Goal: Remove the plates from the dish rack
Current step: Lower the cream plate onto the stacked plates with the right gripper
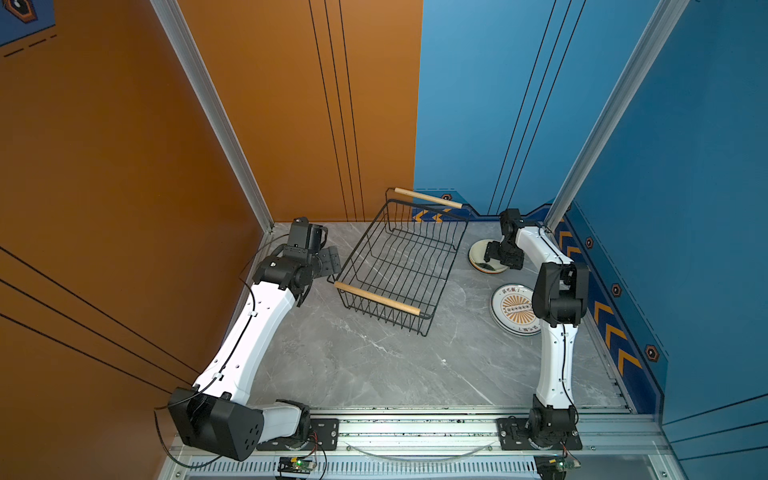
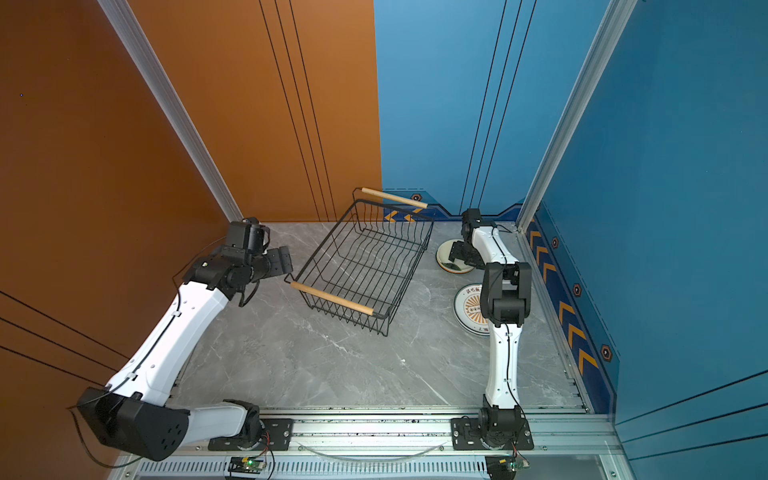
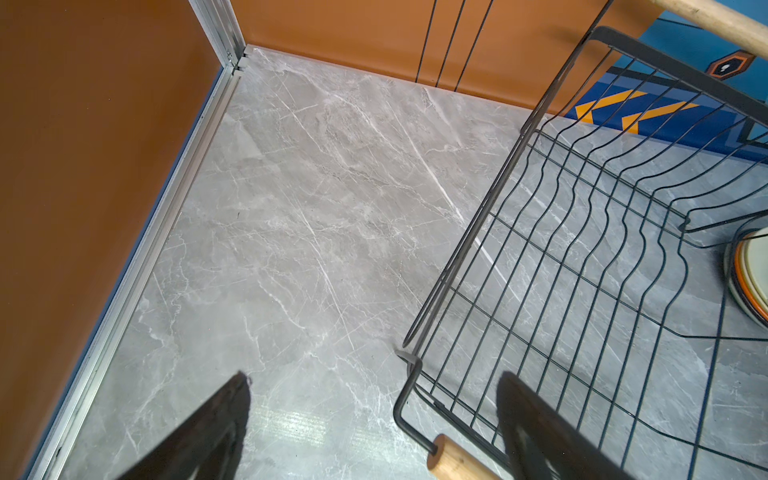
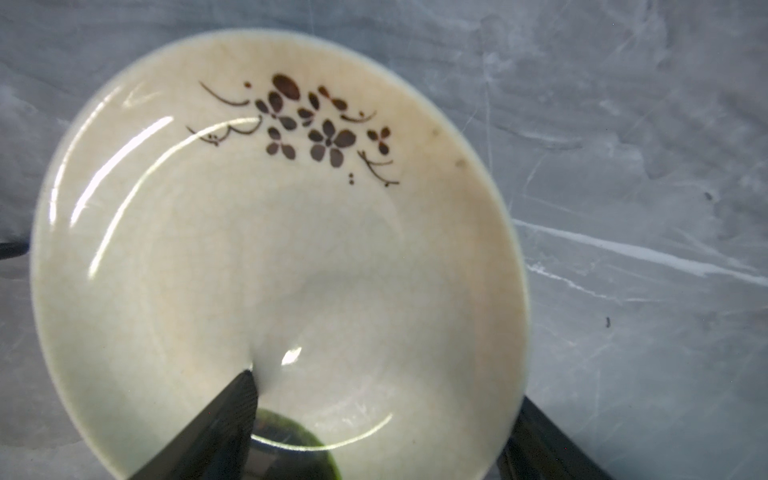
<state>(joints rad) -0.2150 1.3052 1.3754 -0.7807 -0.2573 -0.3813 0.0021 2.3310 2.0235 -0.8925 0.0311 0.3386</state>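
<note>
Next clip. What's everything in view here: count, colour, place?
dish rack: one, black wire, wooden handles, mid-table, holds no plates
far stack: one, right of the rack, plate count unclear
cream plate: one, brown flowers, tops the far stack
near stack: one, right of the rack, count unclear
sunburst plate: one, white and orange, tops the near stack
table: one, grey marble
walls: orange left, blue right
left gripper: open, at the rack's near corner
right gripper: open, over the cream plate

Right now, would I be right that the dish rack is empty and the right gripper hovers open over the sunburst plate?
Not quite. The dish rack is empty, but the right gripper hovers open over the cream flowered plate, not the sunburst plate; the right wrist view shows this.
</note>
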